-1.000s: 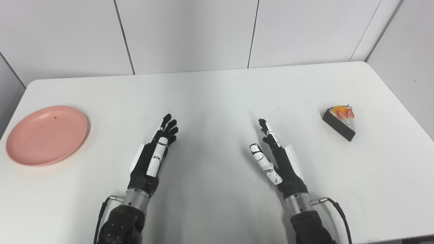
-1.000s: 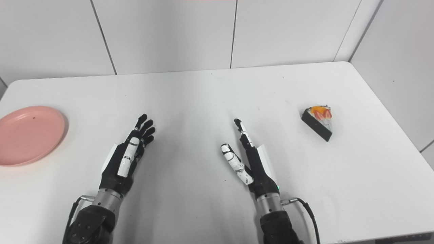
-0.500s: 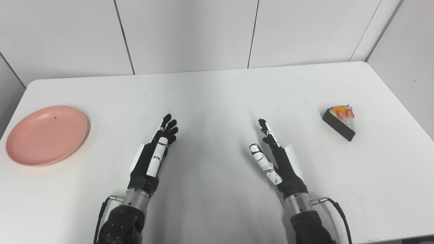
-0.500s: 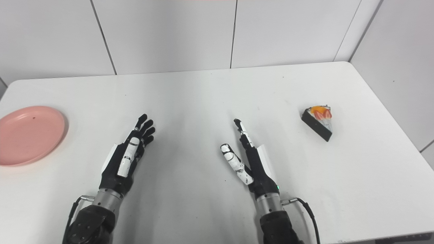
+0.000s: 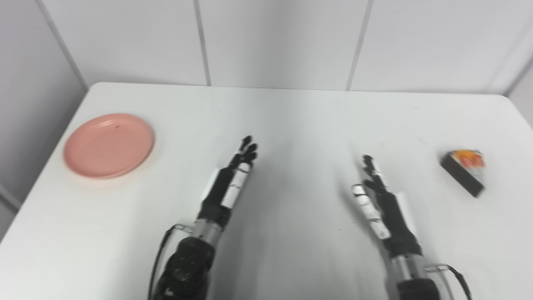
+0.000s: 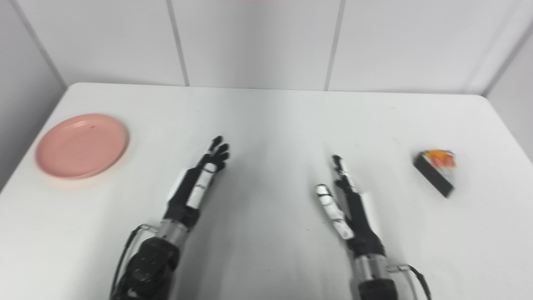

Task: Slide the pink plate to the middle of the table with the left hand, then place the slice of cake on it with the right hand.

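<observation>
— The head is turning left: the whole view is sliding over, yet nothing on the surface (image 5: 291,125) is changing place, and both hands are staying where they were.

— So what am I counting?

— One pink plate (image 5: 109,144), one slice of cake (image 5: 464,172), two hands. The plate is sitting near the left edge, round, smooth, with a shallow rim and a tiny dark speck. The cake is lying well apart, near the right edge: a wedge with a dark side and orange-red topping, a bit blurred.

— And the hands?

— The left hand (image 5: 230,183) is resting edge-up, black with white panels, its fingers (image 5: 247,151) stretched forward close together, holding nothing. The right hand (image 5: 381,200) is also empty, fingers extended, thumb splaying off to the side. Both are hovering around the middle, touching neither object. The surface is looking white, matte, faintly scuffed.
</observation>
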